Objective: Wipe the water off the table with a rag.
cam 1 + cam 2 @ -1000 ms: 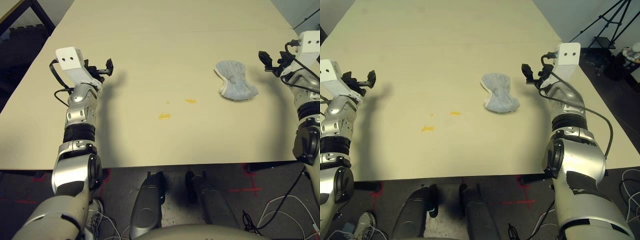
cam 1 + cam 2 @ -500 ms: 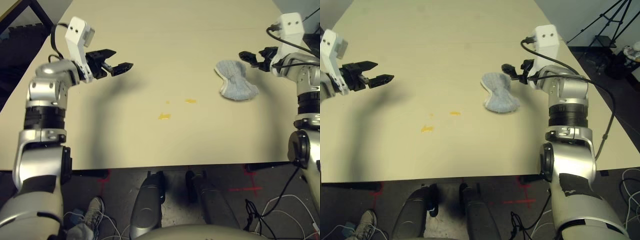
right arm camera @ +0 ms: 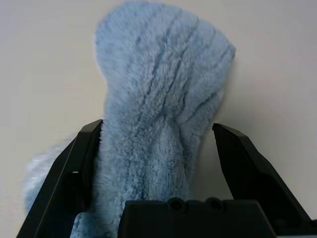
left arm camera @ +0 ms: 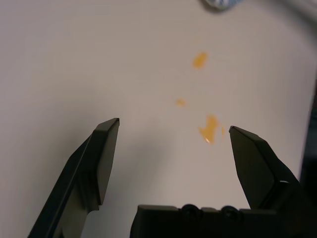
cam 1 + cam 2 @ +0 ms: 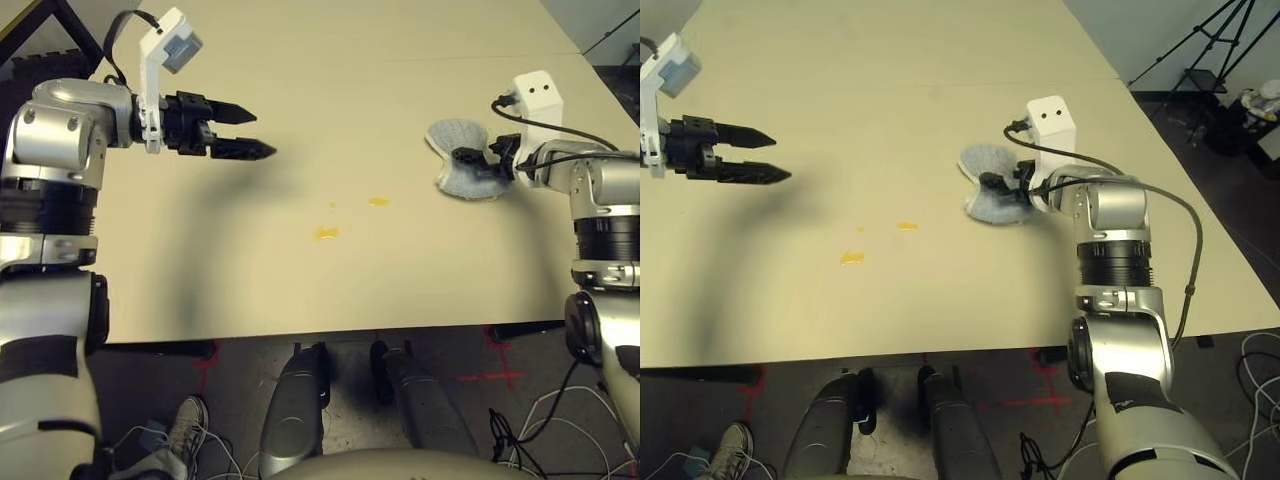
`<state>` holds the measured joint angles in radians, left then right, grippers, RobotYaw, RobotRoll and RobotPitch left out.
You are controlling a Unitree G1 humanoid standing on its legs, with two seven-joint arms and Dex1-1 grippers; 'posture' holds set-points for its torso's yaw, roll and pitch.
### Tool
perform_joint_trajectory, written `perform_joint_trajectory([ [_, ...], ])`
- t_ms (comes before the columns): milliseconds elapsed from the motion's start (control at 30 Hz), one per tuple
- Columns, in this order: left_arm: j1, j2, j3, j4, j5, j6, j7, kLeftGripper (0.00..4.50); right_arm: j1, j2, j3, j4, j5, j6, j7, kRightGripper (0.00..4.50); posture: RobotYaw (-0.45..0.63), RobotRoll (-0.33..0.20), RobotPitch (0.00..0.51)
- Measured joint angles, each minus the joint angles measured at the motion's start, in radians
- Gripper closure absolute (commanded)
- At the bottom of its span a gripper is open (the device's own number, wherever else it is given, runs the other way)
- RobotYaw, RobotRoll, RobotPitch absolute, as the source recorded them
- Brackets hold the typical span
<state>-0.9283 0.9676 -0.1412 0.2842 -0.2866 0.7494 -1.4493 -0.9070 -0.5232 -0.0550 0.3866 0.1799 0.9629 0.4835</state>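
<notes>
The grey-blue rag (image 5: 452,157) lies pinched in its middle on the right part of the beige table (image 5: 330,90). My right gripper (image 3: 157,144) is open and low at the rag (image 3: 158,99), one finger on each side of its narrow waist. Three small yellow-orange spots of water (image 5: 327,233) sit mid-table, also seen as the water (image 4: 210,129) between the left fingers. My left gripper (image 5: 255,135) is open and hangs above the table at the left, pointing right.
The table's front edge (image 5: 330,330) runs just ahead of my body. A faint seam (image 5: 330,58) crosses the far part of the tabletop. A black tripod (image 5: 1200,45) stands on the floor beyond the right edge.
My right gripper has dropped and moved left onto the rag, straddling its waist. My left arm has risen and swung right over the table, its gripper open.
</notes>
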Motion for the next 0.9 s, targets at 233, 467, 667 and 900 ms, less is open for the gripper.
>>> perform_joint_trajectory([
  [233,0.062,0.019,-0.001,-0.09,-0.026,0.043,-0.017,0.0,-0.021,0.015,0.008,0.122,-0.01,-0.081,0.007,0.86,0.26,0.0,0.248],
  [467,0.097,0.038,-0.001,-0.129,-0.037,0.067,-0.01,0.0,-0.041,0.022,0.018,0.15,-0.014,-0.128,0.038,3.03,0.28,0.0,0.265],
  [667,0.134,0.07,0.005,-0.169,-0.058,0.09,-0.003,0.0,-0.043,0.016,0.08,0.033,0.003,-0.098,0.158,4.25,0.29,0.0,0.273],
  [900,0.168,0.11,0.023,-0.201,-0.08,0.109,0.01,0.0,0.007,-0.033,0.195,-0.433,0.157,0.166,0.336,4.26,0.32,0.0,0.28],
])
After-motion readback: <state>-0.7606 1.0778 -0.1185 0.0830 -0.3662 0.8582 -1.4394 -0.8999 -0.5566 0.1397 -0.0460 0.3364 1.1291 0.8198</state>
